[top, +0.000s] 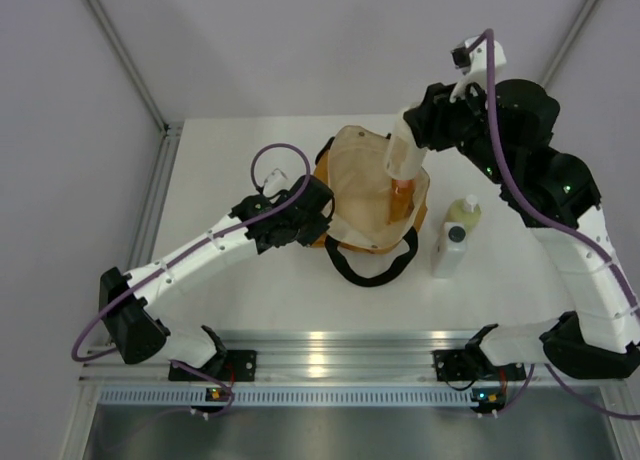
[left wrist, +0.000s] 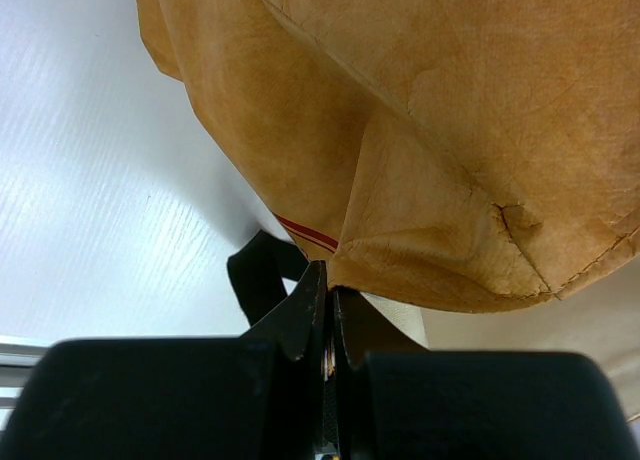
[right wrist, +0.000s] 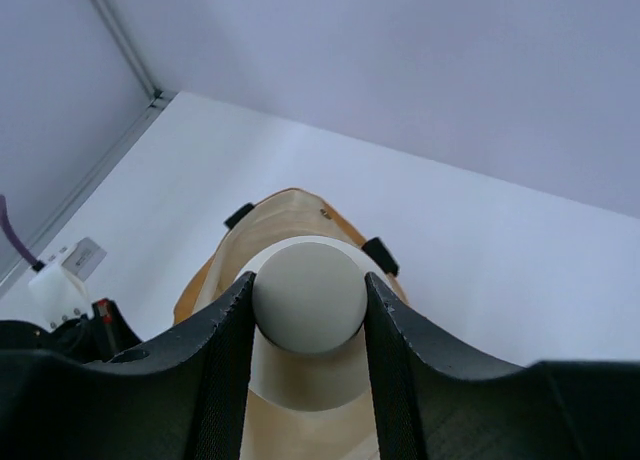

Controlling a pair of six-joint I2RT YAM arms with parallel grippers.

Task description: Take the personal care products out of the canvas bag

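Canvas bag: mustard-tan tote with cream lining, lying at the middle of the white table, mouth gaping upward toward the overhead camera. One black loop handle is trailing off its near edge onto the table.

Left gripper: reaching in from the left and pinching the bag's left rim. In the left wrist view its fingers are pressing together on a fold of tan fabric, with a thin red stripe running along the cloth just above them.

Right gripper: hovering over the far right part of the bag's mouth, clamping the cream-beige bottle. The bottle is hanging tilted above the opening, clear of the table. In the right wrist view its round pale end is facing the camera, sitting squarely between the two black fingers, with the bag showing below it.

Orange translucent bottle: lying inside the bag against the lining on the right side, partly hidden under the held bottle.

Yellow-green bottle: white cap, standing on the table just right of the bag.

White bottle: dark cap, sitting on the table just beside the yellow-green bottle on its near side; whether the two are touching is not clear.
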